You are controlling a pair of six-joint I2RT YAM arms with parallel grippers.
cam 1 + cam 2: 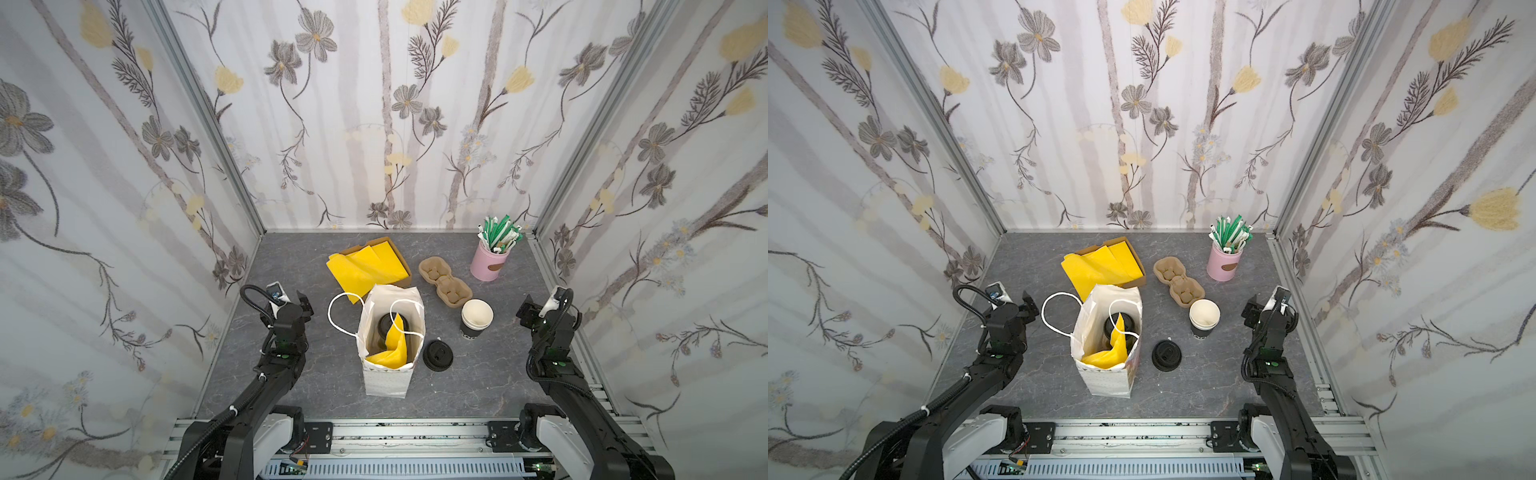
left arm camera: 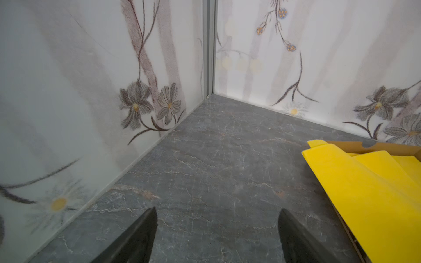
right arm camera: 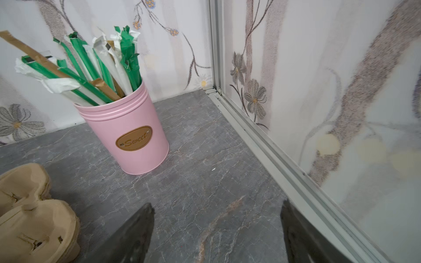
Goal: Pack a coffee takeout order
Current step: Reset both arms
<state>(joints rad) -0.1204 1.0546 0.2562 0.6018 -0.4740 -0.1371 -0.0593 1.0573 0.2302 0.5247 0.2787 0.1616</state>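
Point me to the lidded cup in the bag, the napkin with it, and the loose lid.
lidded cup [image 1: 384, 326]: in a top view, on its black top.
napkin [image 1: 392, 353]: in a top view, on its lower fold.
loose lid [image 1: 437, 354]: in a top view, on its centre.

Soft, even light fills both top views, bright on the flowered walls [image 1: 374, 124] and duller on the grey table [image 1: 299, 386], with faint short shadows and a dark hollow inside the bag [image 1: 384, 382] around the yellow napkin [image 1: 390, 357]. The wide lens bows the wall posts [image 1: 195, 95] toward the edges. In the wrist views the nearest wall panels look hazy, and the jaws are soft.
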